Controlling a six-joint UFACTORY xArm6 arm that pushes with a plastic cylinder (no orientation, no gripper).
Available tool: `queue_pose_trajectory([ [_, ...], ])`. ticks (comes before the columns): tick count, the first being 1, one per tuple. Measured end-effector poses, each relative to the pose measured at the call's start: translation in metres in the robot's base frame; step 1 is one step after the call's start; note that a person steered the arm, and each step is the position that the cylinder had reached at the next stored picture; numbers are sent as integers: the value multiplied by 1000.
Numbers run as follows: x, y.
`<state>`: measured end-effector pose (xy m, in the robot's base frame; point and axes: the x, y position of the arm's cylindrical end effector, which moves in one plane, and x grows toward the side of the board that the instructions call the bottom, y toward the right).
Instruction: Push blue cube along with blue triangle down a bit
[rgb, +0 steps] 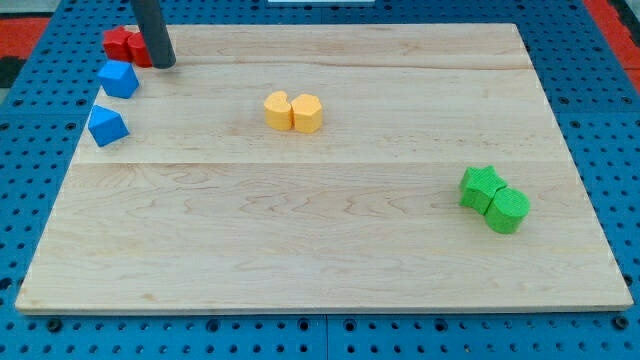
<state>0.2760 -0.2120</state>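
The blue cube (118, 78) sits near the board's upper left edge. The blue triangle (106, 126) lies just below it, a small gap apart. My tip (165, 64) rests on the board just to the right of and slightly above the blue cube, close to but not touching it. The dark rod rises from there out of the view's top.
Two red blocks (124, 44) sit at the board's top left corner, just left of the rod. Two yellow blocks (293, 112) touch each other at upper centre. A green star (481, 187) and a green cylinder (508, 209) touch at the right. The wooden board (320, 250) lies on a blue pegboard.
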Motion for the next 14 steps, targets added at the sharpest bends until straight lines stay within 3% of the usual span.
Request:
queue_pose_trajectory([
  [5, 21, -62],
  [8, 1, -93],
  [12, 96, -93],
  [14, 96, -73],
])
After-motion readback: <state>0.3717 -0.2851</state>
